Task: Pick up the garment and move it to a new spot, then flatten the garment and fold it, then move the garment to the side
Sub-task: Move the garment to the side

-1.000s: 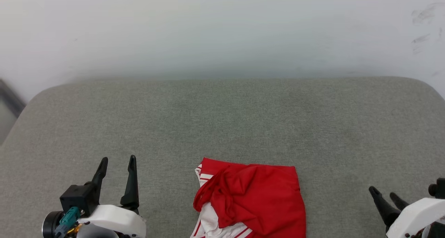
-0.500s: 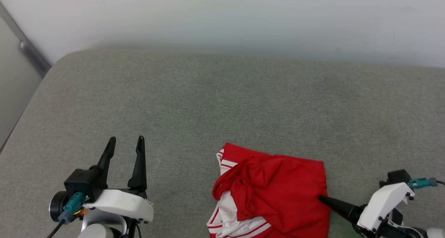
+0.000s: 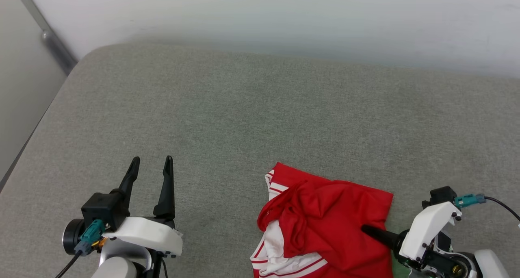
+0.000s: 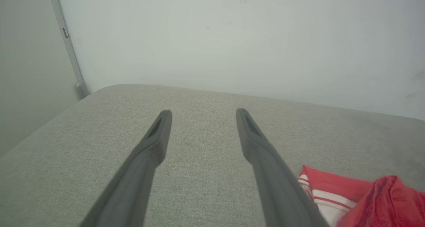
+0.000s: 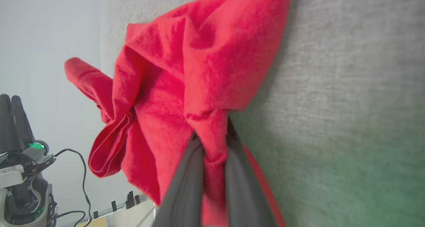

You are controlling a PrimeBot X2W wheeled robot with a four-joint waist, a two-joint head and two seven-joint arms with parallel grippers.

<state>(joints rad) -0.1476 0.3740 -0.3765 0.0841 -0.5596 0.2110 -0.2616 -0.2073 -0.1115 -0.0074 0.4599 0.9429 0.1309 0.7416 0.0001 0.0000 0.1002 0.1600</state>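
The garment (image 3: 329,225), a red shirt with white striped-trim sleeves, lies crumpled on the grey cushion at the lower middle of the head view. My right gripper (image 3: 365,230) comes in from the right and is shut on a pinch of its red fabric (image 5: 214,134); in the right wrist view the cloth bunches up between the two fingers. My left gripper (image 3: 151,161) is open over bare cushion, well to the left of the shirt. In the left wrist view the shirt's striped sleeve (image 4: 328,195) lies beside the right finger.
The grey cushion (image 3: 243,115) spreads wide behind and left of the shirt. A white wall (image 3: 284,18) backs it, and a metal rail (image 3: 44,34) runs down the far left. The cushion's left edge drops off near the left arm.
The head camera has turned, shifting the whole scene. My right gripper has swung in from the right over the shirt's right side and shut on its fabric. The left gripper stays open.
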